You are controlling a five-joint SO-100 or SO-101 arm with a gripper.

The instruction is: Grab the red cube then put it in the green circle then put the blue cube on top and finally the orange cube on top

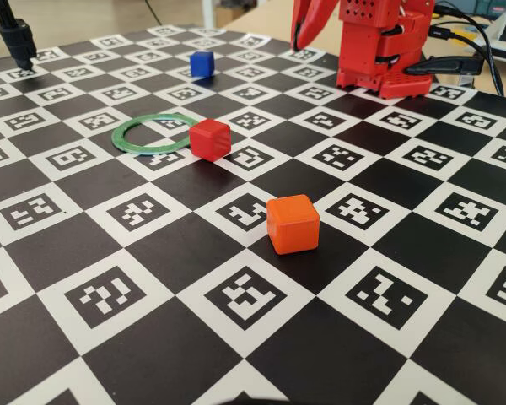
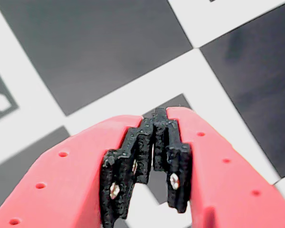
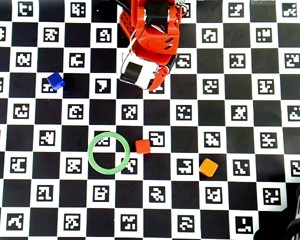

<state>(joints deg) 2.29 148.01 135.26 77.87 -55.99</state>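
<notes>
Gripper [image 2: 160, 116] pinched closed, empty, parked near the arm base. Red cube [image 3: 143, 146] just outside green circle [image 3: 108, 153] at 3 o'clock, edges slightly skewed to board; no long axis. Circle empty.

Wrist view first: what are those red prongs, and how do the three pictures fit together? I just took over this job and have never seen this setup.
The red prongs are the arm's two-finger gripper, filmed by a camera riding on it; the black pads meet at the tips, so it is shut and holds nothing.

The red robot arm sits folded at the far edge of the black-and-white checkered board. The overhead view looks straight down; the fixed view looks across the board from the opposite side, low.

On the board: a thin flat green ring, empty; a small matte red cube just outside it, on its right in the overhead view; a bright-orange cube farther right; and a deep-blue cube apart, near the arm's side.
</notes>
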